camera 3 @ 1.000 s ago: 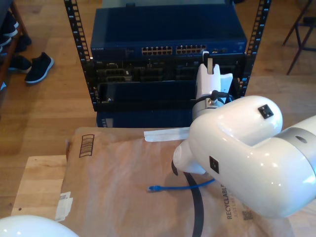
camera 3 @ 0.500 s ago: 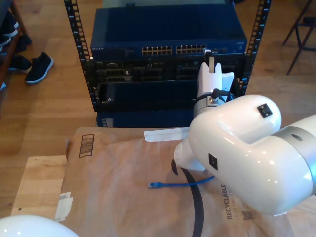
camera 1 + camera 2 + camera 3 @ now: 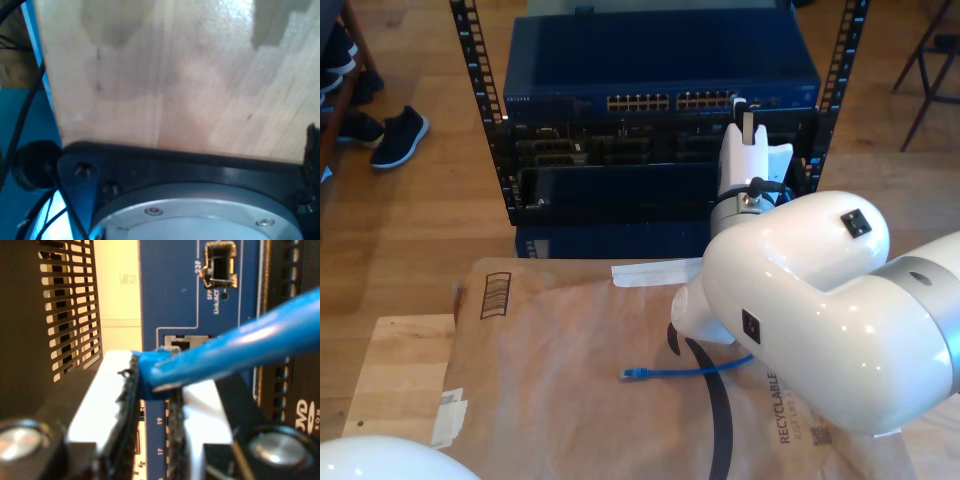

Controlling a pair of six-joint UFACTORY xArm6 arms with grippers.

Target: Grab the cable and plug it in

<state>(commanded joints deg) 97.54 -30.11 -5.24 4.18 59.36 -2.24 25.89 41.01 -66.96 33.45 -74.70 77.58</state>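
Observation:
The thin blue cable has its plug end pinched between the black pads of my second gripper, which is shut on it. The plug sits right in front of a port on the blue switch face. In the exterior view my second gripper reaches the right end of the switch's port row. The cable's loose length lies on the brown paper, and its free plug points to the exterior view's left. The first wrist view looks at a pale wooden board.
The switch sits in a black rack on the wood floor. A big white arm joint covers the exterior view's right. Another arm's white dome shows at the lower left. White tape lies on the paper. Shoes stand at the left.
My second gripper has edged a little closer to the switch ports with the plug. The loose cable on the paper has shifted slightly.

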